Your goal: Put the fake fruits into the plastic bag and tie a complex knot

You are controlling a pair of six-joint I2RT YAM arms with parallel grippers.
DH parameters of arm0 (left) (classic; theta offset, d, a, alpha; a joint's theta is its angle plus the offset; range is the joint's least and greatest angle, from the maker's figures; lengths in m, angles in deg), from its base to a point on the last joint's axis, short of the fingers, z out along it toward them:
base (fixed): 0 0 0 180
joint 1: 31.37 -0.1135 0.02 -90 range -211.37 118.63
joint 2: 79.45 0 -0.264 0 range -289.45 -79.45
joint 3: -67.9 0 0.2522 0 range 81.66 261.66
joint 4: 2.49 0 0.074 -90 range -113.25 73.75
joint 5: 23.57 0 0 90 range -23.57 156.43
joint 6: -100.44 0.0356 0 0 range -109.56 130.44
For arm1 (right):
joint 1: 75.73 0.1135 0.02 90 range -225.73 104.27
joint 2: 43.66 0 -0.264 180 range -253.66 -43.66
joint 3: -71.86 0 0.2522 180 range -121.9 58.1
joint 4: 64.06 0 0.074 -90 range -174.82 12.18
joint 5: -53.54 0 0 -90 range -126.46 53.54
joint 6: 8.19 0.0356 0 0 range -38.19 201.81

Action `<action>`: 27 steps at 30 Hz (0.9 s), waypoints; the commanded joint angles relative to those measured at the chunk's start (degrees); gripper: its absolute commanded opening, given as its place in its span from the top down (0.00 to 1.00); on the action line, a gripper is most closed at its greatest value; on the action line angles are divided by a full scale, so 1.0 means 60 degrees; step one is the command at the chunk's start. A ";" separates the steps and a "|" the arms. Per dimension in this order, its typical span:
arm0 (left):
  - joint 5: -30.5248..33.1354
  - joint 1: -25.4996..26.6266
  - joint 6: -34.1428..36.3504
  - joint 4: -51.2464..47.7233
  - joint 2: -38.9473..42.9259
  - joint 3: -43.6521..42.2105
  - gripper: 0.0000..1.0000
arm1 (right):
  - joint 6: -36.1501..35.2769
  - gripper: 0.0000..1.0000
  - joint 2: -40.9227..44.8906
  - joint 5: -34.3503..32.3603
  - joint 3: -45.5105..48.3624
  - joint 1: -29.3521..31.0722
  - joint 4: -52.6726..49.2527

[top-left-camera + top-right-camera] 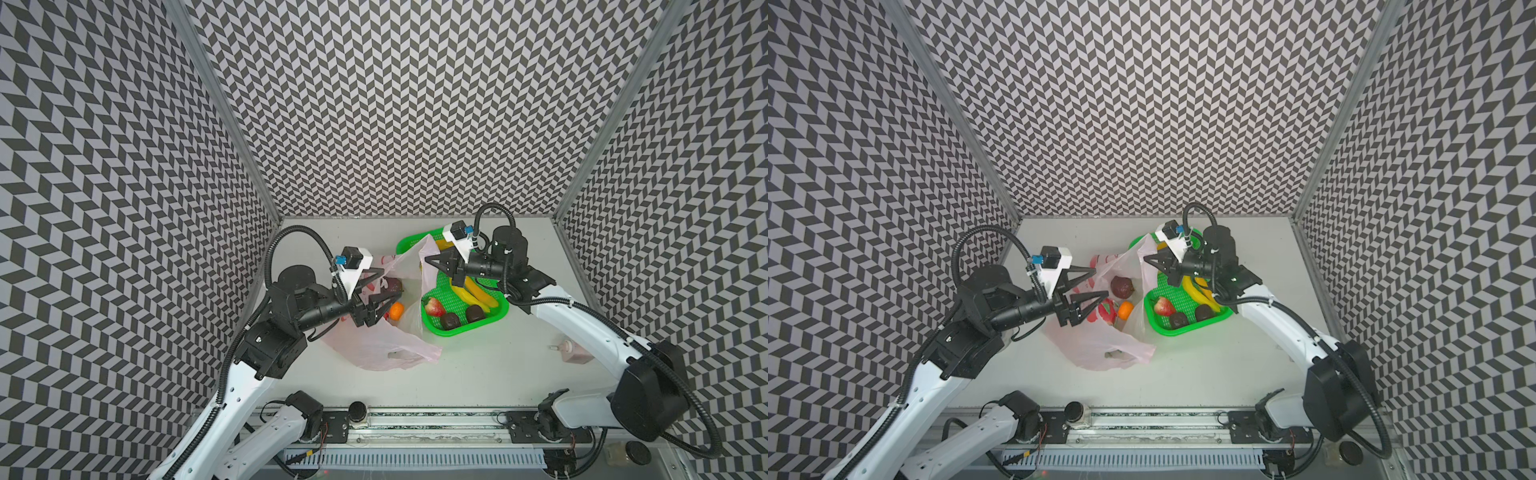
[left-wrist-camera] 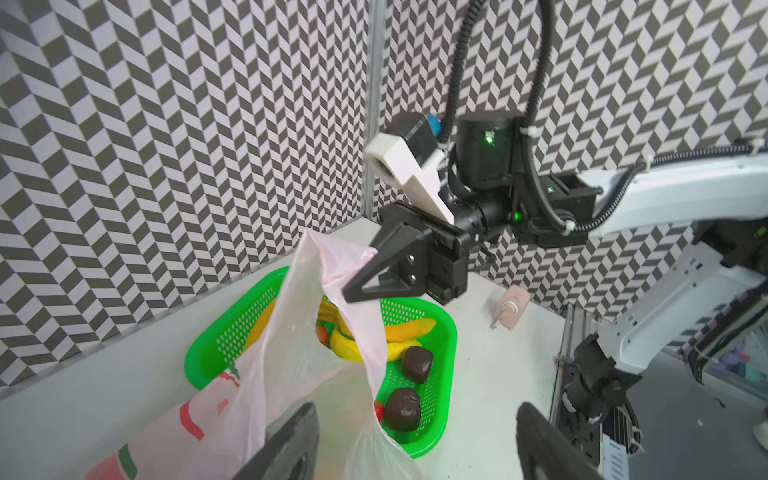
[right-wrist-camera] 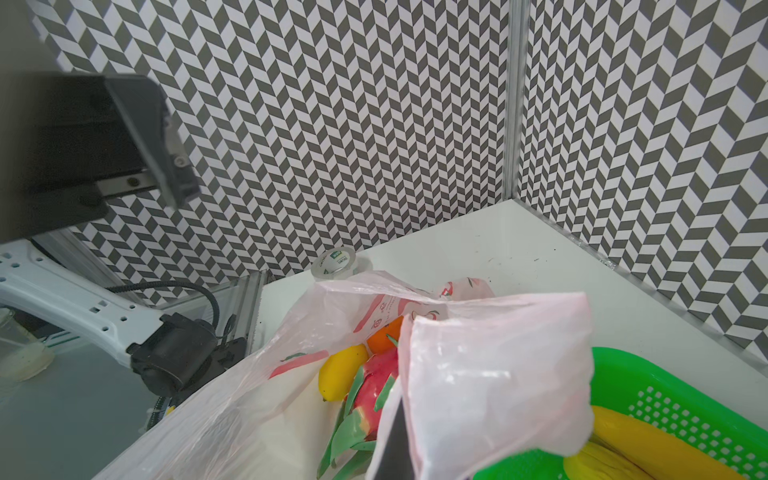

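Observation:
The pale-pink plastic bag point(image 1: 374, 345) point(image 1: 1100, 349) lies open on the table. My right gripper point(image 1: 426, 261) point(image 2: 347, 295) point(image 3: 399, 449) is shut on its upper edge and holds that edge up. My left gripper point(image 1: 390, 282) point(image 1: 1100, 281) point(image 2: 415, 457) hangs open over the bag's mouth, holding nothing. Inside the bag are a dark purple ball point(image 1: 1122, 286), an orange point(image 1: 397, 311), a lemon point(image 3: 340, 372) and a dragon fruit point(image 3: 374, 386). The green basket point(image 1: 465, 328) point(image 2: 440, 332) holds bananas point(image 1: 478, 293), a strawberry point(image 1: 434, 306) and two dark balls point(image 2: 417, 363). No knot is in view.
A pink pump bottle point(image 1: 575, 351) point(image 2: 511, 307) lies on the table right of the basket. A tape roll point(image 1: 357, 411) point(image 3: 336, 262) sits at the left edge by the wall. Chevron-patterned walls close the back and both sides.

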 commanded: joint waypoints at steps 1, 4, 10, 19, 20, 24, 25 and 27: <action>0.1811 0.1168 0.0754 -0.0746 0.0186 -0.0397 0.24 | 0.0026 1.00 -0.0062 0.0000 -0.0080 -0.0091 0.0591; 0.2822 0.2658 0.0821 -0.0752 0.0187 -0.0764 0.23 | 0.0020 1.00 -0.0117 0.0012 -0.0067 -0.0114 0.0575; 0.4774 0.5327 0.0927 -0.0617 -0.0154 -0.1137 0.19 | -0.0039 1.00 -0.0179 -0.0008 -0.0049 -0.0142 0.0507; 0.5245 0.6366 0.1181 0.0007 -0.0145 -0.1722 0.13 | -0.0156 1.00 -0.0161 -0.0032 -0.0023 -0.0175 0.0377; 0.5341 0.6456 0.1265 0.0094 -0.0172 -0.1863 0.13 | -0.0163 1.00 -0.0149 -0.0042 -0.0016 -0.0196 0.0366; 0.5483 0.6779 0.1648 0.0363 -0.0261 -0.2191 0.10 | -0.0189 1.00 -0.0134 -0.0032 -0.0005 -0.0204 0.0327; 0.5419 0.6833 0.1780 0.0481 -0.0236 -0.2310 0.10 | -0.0213 1.00 -0.0136 -0.0007 0.0009 -0.0193 0.0327; 0.5352 0.6899 0.1987 0.0731 -0.0173 -0.2512 0.10 | -0.0208 1.00 -0.0149 -0.0010 0.0010 -0.0199 0.0326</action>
